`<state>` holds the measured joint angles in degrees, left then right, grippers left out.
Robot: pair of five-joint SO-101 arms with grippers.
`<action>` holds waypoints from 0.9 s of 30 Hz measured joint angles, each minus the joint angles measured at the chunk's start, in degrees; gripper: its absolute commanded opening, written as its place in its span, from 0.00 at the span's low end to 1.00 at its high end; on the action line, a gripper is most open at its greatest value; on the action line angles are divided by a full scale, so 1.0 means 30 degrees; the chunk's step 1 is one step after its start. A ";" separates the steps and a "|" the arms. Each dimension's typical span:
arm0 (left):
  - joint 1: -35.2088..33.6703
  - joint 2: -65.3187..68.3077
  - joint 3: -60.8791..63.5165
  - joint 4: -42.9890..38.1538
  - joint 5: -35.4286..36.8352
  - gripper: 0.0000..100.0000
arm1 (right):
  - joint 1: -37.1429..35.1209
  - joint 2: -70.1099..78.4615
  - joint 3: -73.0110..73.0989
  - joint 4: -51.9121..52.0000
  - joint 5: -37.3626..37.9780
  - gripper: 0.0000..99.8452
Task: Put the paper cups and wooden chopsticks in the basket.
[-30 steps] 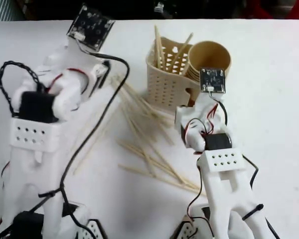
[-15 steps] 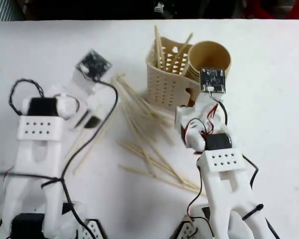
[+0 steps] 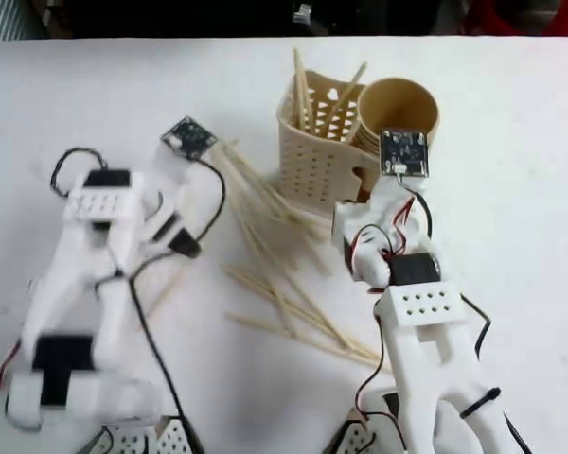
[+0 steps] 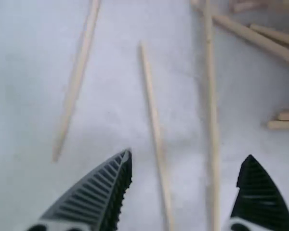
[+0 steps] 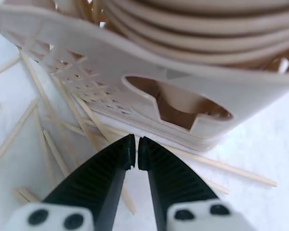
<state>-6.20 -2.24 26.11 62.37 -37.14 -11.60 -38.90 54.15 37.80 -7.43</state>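
Observation:
A cream perforated basket (image 3: 317, 156) stands at the back centre, with stacked paper cups (image 3: 399, 106) in its right side and a few wooden chopsticks (image 3: 301, 83) upright in its left. Many loose chopsticks (image 3: 275, 260) lie scattered on the white table in front of it. My left gripper (image 4: 189, 159) hangs open low over the table, two chopsticks (image 4: 154, 120) lying between its fingers; the high view shows it (image 3: 175, 235) at the pile's left edge. My right gripper (image 5: 136, 140) is shut and empty, just in front of the basket wall (image 5: 86, 62), below the cup rims (image 5: 207, 29).
The white table (image 3: 511, 208) has free room to the right of the basket and at the far left. The left arm's black cable (image 3: 213, 189) loops over the chopstick pile. The table's back edge runs just behind the basket.
The left arm has swung down and forward, bringing its gripper from the back left to low over the loose chopsticks. The right arm has not moved.

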 measured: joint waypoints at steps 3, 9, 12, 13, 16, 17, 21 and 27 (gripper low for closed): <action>-0.0147 0.3311 -0.2725 0.1289 0.0029 0.34 | 0.0000 0.0000 0.0000 0.0000 0.0000 0.03; -0.0147 0.8322 -0.7619 0.4249 0.0029 0.32 | 0.0000 0.0000 0.0000 0.0000 0.0000 0.03; -0.0147 1.0286 -0.9348 0.5216 0.0029 0.31 | 0.0000 0.0000 0.0000 0.0000 0.0000 0.03; -0.0147 1.0813 -0.9788 0.5480 0.0029 0.31 | 0.0000 0.0000 0.0000 0.0000 0.0000 0.03; -0.0088 1.1663 -1.0930 0.6535 0.0029 0.30 | 0.0000 0.0000 0.0000 0.0000 0.0000 0.03; 0.0059 1.1751 -1.1136 0.6799 0.0059 0.29 | 0.0000 0.0000 0.0000 0.0000 0.0000 0.03; 0.0791 1.1927 -1.1282 0.7179 0.0059 0.25 | 0.0000 0.0000 0.0000 0.0000 0.0000 0.03; 0.0967 1.1927 -1.1282 0.7179 0.0117 0.20 | 0.0000 0.0000 0.0000 0.0000 0.0000 0.03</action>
<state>-3.30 33.54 -7.74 83.91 -36.79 -11.60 -38.90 54.15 37.80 -7.43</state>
